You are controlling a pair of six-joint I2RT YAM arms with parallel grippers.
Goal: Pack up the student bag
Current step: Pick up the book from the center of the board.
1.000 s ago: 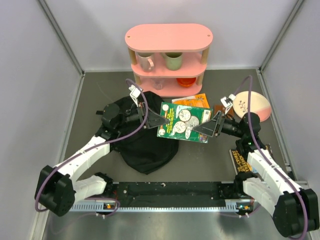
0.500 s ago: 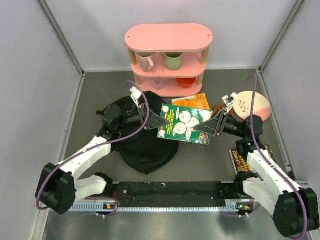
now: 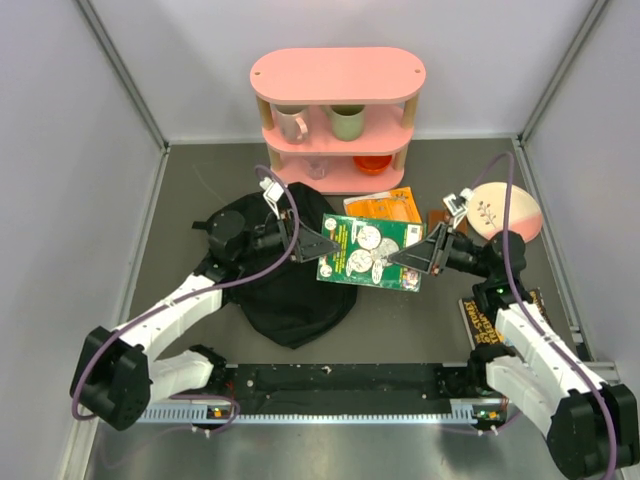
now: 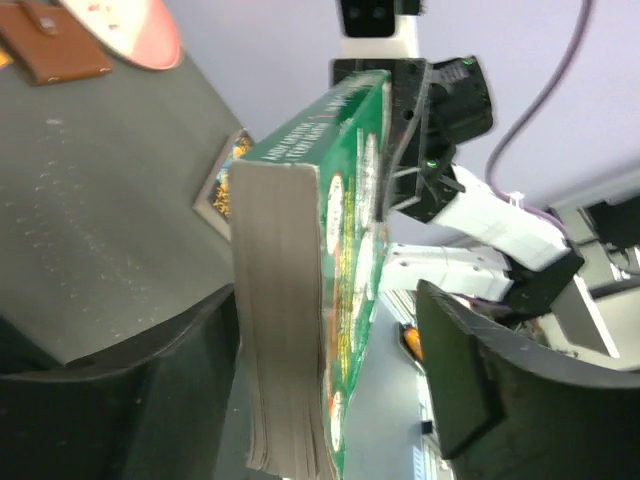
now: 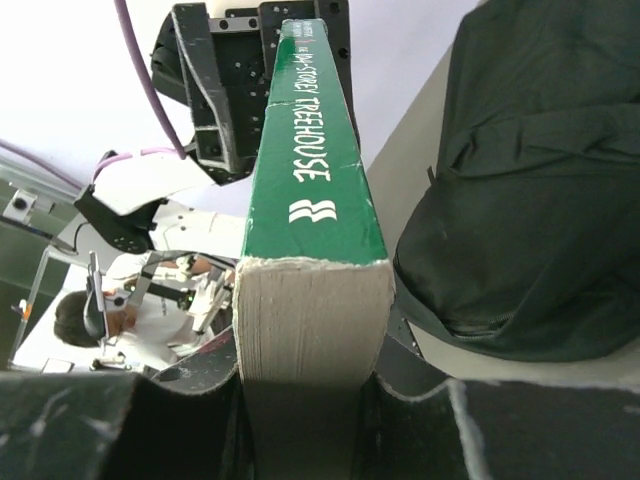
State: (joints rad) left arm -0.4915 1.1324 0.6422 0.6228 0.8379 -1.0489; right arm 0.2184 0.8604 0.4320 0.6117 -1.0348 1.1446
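Left pincer (image 3: pixel 318 243) now spread, right pincer (image 3: pixel 405 258) newly tight on one green book (image 3: pixel 368 253) by one student bag (image 3: pixel 290 295)

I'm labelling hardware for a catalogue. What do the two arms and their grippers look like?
The left arm and right arm have white shells with black joints and bases. A purple cable loops along each. The left gripper and right gripper are black, with wedge-shaped fingers.

Glossy green paperback (image 3: pixel 366 252) with rough paper page edges; matt, wrinkled black cloth student bag (image 3: pixel 290 295).
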